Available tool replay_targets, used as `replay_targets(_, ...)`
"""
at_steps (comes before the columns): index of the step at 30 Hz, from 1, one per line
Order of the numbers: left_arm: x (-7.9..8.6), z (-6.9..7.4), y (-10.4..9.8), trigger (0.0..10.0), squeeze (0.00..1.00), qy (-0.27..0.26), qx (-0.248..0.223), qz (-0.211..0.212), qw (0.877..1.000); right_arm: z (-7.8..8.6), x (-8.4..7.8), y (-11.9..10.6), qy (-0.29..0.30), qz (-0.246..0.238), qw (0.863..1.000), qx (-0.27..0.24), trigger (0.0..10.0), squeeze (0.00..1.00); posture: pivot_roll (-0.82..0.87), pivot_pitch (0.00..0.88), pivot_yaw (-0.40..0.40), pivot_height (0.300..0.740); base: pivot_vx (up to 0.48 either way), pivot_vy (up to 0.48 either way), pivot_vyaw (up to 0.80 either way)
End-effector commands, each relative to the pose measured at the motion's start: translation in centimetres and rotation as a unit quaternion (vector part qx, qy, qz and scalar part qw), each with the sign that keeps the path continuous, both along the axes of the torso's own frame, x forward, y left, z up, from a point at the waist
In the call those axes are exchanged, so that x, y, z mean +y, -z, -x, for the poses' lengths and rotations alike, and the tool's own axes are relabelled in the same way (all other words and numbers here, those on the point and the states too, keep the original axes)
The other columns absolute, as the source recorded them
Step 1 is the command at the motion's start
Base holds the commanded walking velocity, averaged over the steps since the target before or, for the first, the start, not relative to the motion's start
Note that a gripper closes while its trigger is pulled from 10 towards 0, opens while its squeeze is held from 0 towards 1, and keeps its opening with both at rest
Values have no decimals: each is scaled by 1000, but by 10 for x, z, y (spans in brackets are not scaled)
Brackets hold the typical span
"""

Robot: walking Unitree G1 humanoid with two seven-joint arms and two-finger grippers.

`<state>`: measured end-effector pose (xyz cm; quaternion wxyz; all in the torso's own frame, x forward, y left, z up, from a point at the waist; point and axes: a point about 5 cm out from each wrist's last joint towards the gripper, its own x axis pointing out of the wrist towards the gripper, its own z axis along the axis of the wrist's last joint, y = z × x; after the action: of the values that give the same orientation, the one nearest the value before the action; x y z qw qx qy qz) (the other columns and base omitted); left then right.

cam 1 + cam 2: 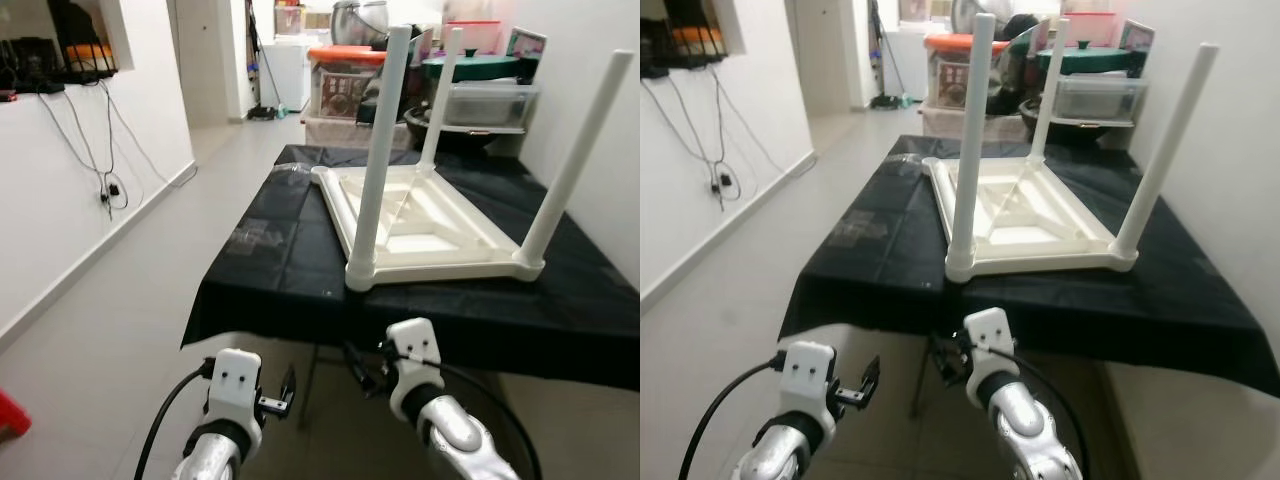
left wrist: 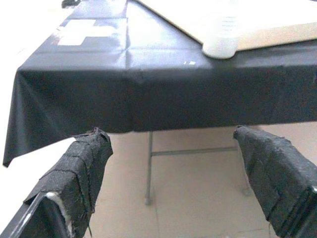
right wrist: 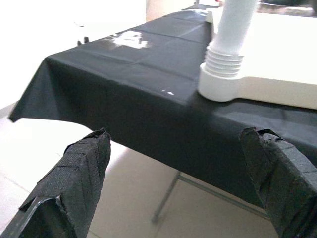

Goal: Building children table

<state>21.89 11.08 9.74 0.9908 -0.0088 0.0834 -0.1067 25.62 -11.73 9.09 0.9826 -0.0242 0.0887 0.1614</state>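
Children's table [image 1: 420, 225] lies inverted on the black-covered desk [image 1: 270, 250], three legs fitted. Left hand [image 2: 173, 183] and right hand [image 3: 178, 188] — both wide open, empty — sit in front of the desk edge; the right wrist view shows the threaded leg socket [image 3: 223, 74].

A black-draped folding table [image 1: 270, 260] carries an upturned white children's table [image 1: 420, 225], legs up

No text, label, brand, number or sign can be read anywhere here. The storage boxes [image 1: 345, 75] stacked far ahead of the grippers are too small and blurred to show any lettering. The white child's table [image 1: 420, 220] turned upside down on the black tablecloth [image 1: 270, 250] just ahead of them carries no visible marking.
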Motion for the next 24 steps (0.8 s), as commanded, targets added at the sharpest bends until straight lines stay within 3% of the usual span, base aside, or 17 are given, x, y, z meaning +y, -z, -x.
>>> replay_targets(1, -1, -1, 3, 10000, 0, 2, 1, -5, 1000, -2, -5, -2, 9, 1, 1000, -9, 10000, 0, 53, 0, -55, 740, 0, 0, 0)
replay_targets(24, 0, -3, 0, 10000, 0, -3, -14, -6, 1000, -5, -8, -5, 26, -6, 999, -27, 10000, 0, 56, 0, -54, 740, 0, 0, 0)
